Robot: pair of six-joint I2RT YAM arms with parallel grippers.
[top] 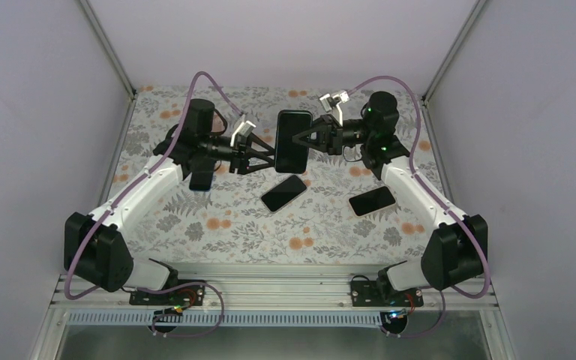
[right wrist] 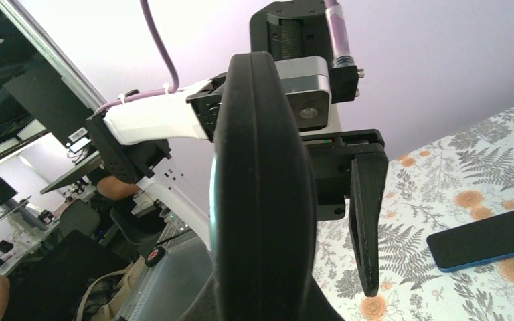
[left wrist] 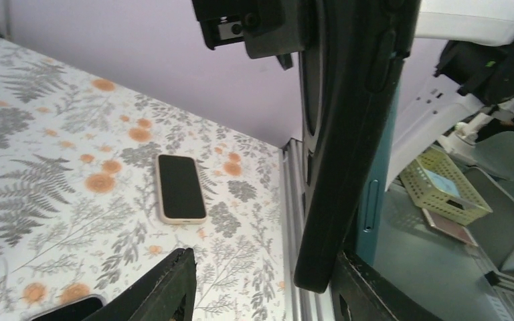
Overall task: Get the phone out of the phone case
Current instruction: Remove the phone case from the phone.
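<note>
The job is barely begun, by my reading: the phone [top: 293, 142] sits inside its phone case [left wrist: 341, 134], and the two are held up in the air between the arms, upright and well above the floral table [top: 217, 225]. The right gripper [top: 309, 139] is clamped on the case's right edge and carries it. The left gripper [top: 274, 156] stands astride the opposite edge with its jaws parted, one finger [left wrist: 167, 287] well apart from the case and the other close by its lower corner, so it grips nothing. What is left is the whole separation: peeling the case off and freeing the phone. The case is black and thick-lipped, with raised button covers along its side (a teal strip shows beside it in the left wrist view; whether that is the phone's own edge I cannot tell).
</note>
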